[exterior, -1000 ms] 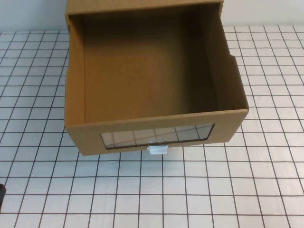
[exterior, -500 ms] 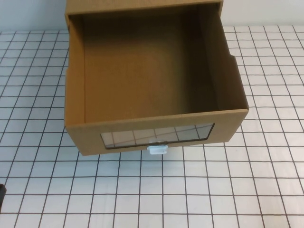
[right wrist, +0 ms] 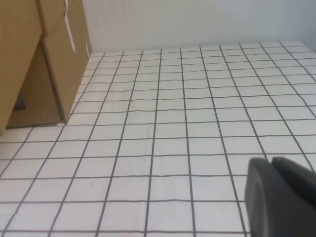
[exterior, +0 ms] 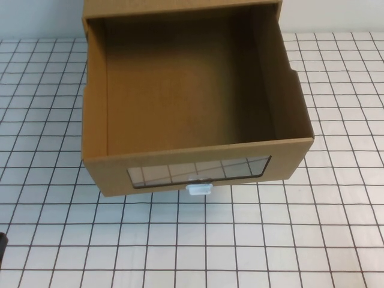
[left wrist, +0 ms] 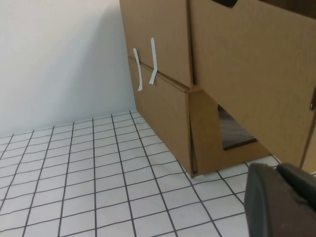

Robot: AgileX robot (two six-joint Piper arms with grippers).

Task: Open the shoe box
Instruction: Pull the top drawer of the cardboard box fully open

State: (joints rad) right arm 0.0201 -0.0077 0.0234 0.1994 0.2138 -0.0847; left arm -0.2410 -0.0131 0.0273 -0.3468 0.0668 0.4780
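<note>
The brown cardboard shoe box (exterior: 198,157) stands in the middle of the table, its drawer pulled out toward me and showing an empty inside. The drawer front has a clear window (exterior: 198,171) and a small white handle (exterior: 199,189). My left gripper (left wrist: 279,170) is shut on nothing, low over the table off the box's left side (left wrist: 237,74). My right gripper (right wrist: 272,162) is also shut and empty, low over the table to the right of the box (right wrist: 54,59). Neither touches the box.
A white gridded table (exterior: 252,240) spreads all around the box, with a white wall behind it. Two white tape strips (left wrist: 153,61) sit on the box's left side. A dark bit of the left arm (exterior: 2,243) shows at the near left edge.
</note>
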